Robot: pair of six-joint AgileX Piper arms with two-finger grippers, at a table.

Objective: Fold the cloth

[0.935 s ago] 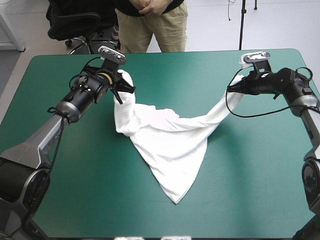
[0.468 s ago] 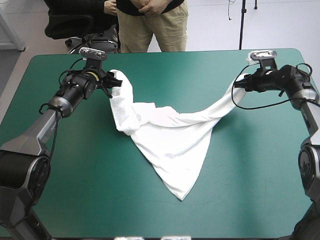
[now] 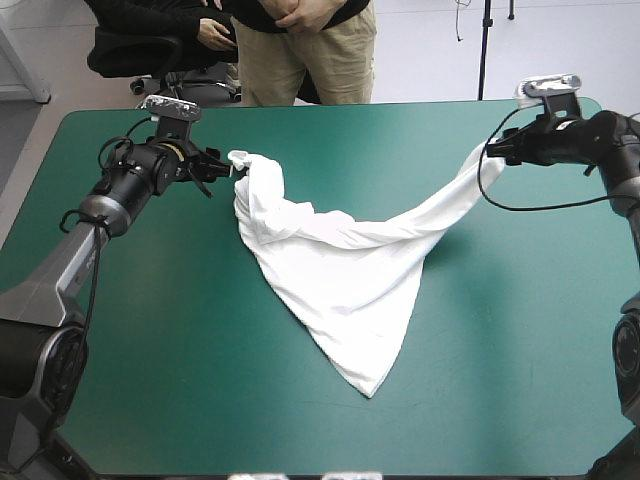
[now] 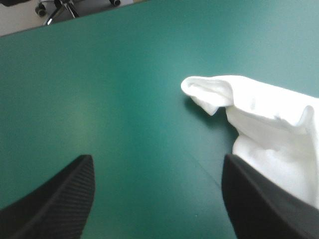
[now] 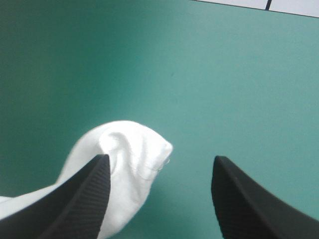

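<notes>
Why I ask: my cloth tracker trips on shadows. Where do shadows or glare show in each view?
High view: even light, a soft shadow along the T-shirt. Left wrist view: a pale sheen on the teal-green cover, dark shadow under the T-shirt's tip. Right wrist view: no glare, cover dimmer on the T-shirt's side.

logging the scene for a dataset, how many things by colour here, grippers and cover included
white: 1, the T-shirt
black: 2, the left gripper and the right gripper
teal-green: 1, the table cover
total: 4
</notes>
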